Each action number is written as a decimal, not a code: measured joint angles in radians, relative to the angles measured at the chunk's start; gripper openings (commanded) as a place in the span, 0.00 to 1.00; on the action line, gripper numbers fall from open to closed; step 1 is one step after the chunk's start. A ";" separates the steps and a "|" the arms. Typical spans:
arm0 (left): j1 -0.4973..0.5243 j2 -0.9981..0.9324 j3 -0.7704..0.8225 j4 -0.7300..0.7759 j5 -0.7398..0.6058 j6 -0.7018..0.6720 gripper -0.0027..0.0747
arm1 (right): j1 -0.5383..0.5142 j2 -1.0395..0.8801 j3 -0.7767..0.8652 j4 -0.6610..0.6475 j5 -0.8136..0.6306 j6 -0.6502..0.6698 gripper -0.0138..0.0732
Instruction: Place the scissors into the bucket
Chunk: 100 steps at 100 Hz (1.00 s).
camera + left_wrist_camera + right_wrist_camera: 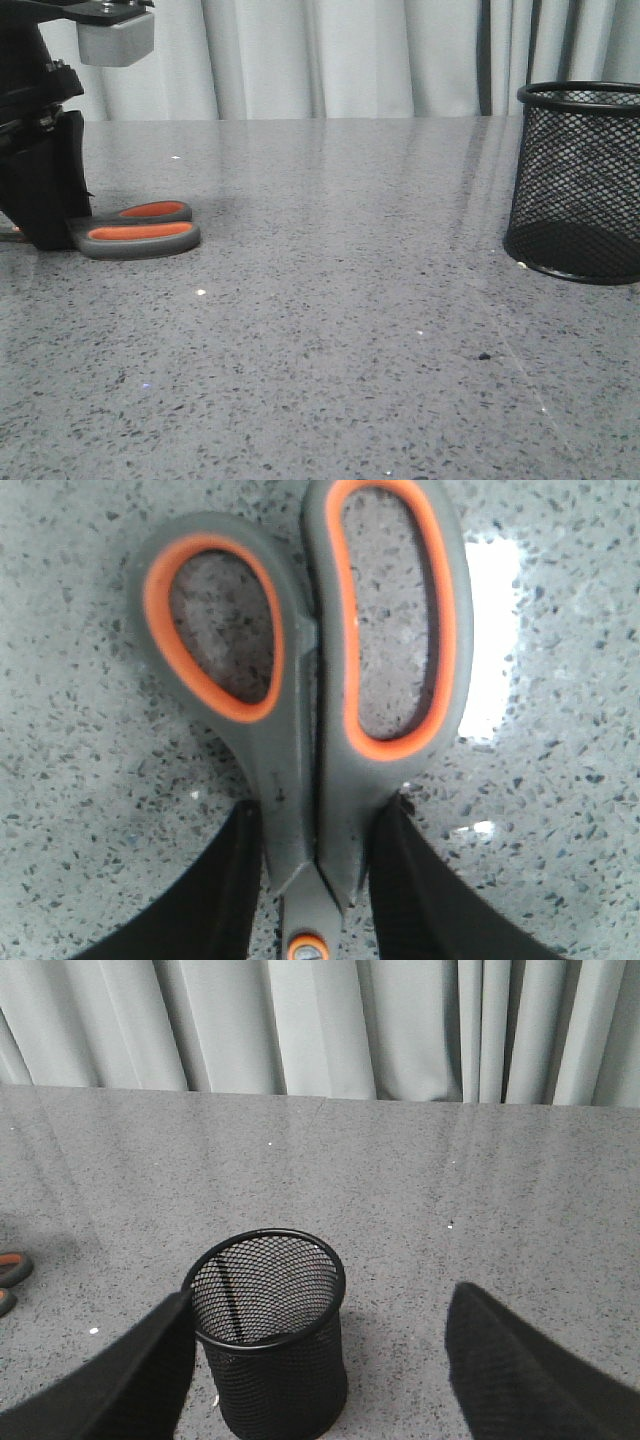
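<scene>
The scissors (140,230) lie flat on the grey speckled table at the far left, grey handles with orange linings pointing right. My left gripper (48,225) is down on them. In the left wrist view its black fingers (235,880) press both sides of the scissors' (310,730) neck just above the orange pivot screw; the blades are hidden. The bucket (580,180), a black wire-mesh cup, stands upright at the far right. My right gripper (320,1295) is held open, nearly level, on the near side of the bucket (270,1330), holding nothing. The scissors' handle ends (12,1272) show at that view's edge.
Pale curtains (330,55) hang behind the table's far edge. A small dark speck (484,355) lies on the tabletop in front of the bucket, and a white crumb (521,264) sits by its base. The bucket looks empty inside.
</scene>
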 measured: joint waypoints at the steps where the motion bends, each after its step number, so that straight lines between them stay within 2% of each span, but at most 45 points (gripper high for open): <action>1: 0.000 0.000 0.000 0.000 0.000 0.000 0.11 | 0.000 0.000 0.000 0.000 0.000 0.000 0.71; 32: 0.000 -0.090 0.000 -0.046 -0.042 0.000 0.11 | 0.000 0.000 0.000 0.027 0.004 0.000 0.71; 45: 0.000 -0.186 0.000 -0.102 -0.083 0.000 0.11 | 0.014 0.000 -0.013 0.125 0.004 -0.014 0.71; 56: -0.014 -0.284 0.000 -0.158 -0.132 0.000 0.12 | 0.057 0.009 -0.047 0.293 0.004 -0.142 0.71; 69: -0.111 -0.392 0.000 -0.177 -0.224 0.000 0.12 | 0.123 0.061 -0.096 0.535 -0.011 -0.313 0.71; 77: -0.197 -0.437 0.000 -0.183 -0.287 0.000 0.12 | 0.156 0.115 -0.128 0.656 -0.027 -0.371 0.71; 100: -0.439 -0.476 0.000 -0.197 -0.440 0.000 0.11 | 0.226 0.299 -0.230 0.746 -0.022 -0.406 0.71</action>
